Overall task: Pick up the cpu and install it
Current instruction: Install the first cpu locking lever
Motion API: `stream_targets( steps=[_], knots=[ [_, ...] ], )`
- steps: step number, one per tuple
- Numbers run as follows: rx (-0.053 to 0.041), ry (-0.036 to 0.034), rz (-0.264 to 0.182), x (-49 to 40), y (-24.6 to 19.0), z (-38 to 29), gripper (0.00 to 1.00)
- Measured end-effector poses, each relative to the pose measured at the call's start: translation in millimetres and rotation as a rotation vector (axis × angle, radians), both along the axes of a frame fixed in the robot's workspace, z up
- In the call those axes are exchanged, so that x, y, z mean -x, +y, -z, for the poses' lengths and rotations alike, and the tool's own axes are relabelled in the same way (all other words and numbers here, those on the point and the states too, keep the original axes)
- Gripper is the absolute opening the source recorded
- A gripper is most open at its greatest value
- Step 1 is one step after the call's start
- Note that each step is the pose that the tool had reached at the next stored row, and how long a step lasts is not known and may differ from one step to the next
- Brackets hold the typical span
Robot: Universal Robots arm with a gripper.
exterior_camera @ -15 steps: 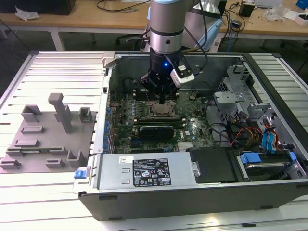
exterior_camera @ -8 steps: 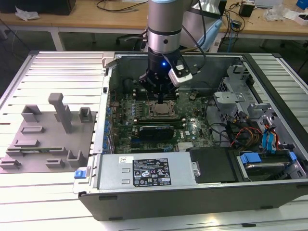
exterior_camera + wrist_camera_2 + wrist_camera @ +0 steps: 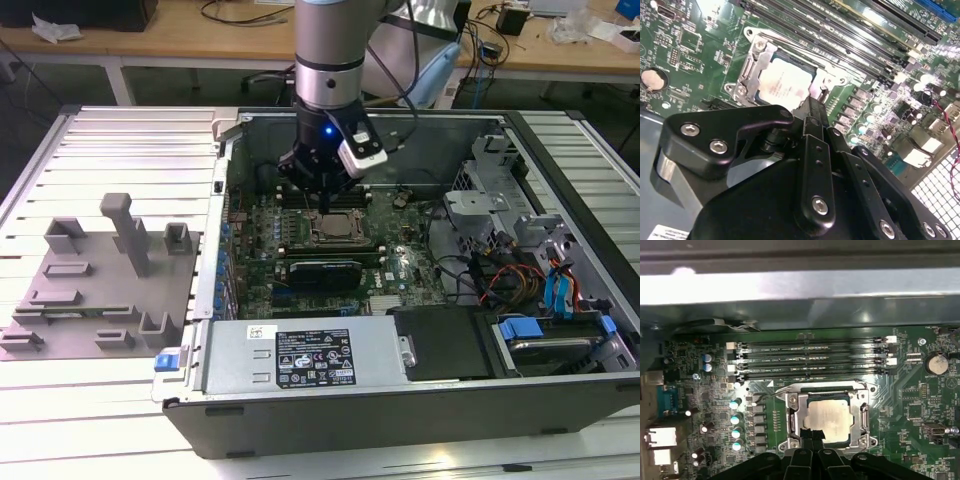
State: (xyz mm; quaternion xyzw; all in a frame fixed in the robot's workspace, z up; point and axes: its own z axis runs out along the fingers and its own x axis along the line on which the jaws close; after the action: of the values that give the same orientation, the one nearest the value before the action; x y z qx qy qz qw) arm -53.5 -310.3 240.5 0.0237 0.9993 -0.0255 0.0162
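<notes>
Slatted metal desk (image 3: 110,130) carries an open computer case (image 3: 400,425), whose white label (image 3: 315,358) has print too small to read. Inside, the cpu (image 3: 829,419) (pale silver, square, faintly printed) lies flat in its socket frame (image 3: 790,412). The tool (image 3: 813,436), fingers drawn together, hangs at the chip's edge.

Bright, even room light falls from above in the exterior view, leaving the inside of the case (image 3: 420,415) around the cpu (image 3: 333,228) in softer shade. In both wrist views the cpu's metal top glares pale; beyond it, the case wall (image 3: 800,287) burns white.
</notes>
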Motion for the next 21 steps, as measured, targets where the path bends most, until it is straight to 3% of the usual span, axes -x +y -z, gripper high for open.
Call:
stream_targets(
  steps=[13,14,15,16,17,21],
  knots=[
    [0.0000,0.0000,0.000,23.3,2.2,0.0,0.11],
    [0.0000,0.0000,0.000,34.3,2.7,0.0,0.11],
    [0.0000,0.0000,0.000,38.4,2.8,0.0,0.11],
    [-0.0613,-0.0011,0.000,38.7,2.8,-2.7,0.11],
    [-0.0613,-0.0011,0.000,38.7,2.8,-11.3,0.11],
    [-0.0614,-0.0012,0.001,38.7,2.8,-13.5,0.11]
  ],
)
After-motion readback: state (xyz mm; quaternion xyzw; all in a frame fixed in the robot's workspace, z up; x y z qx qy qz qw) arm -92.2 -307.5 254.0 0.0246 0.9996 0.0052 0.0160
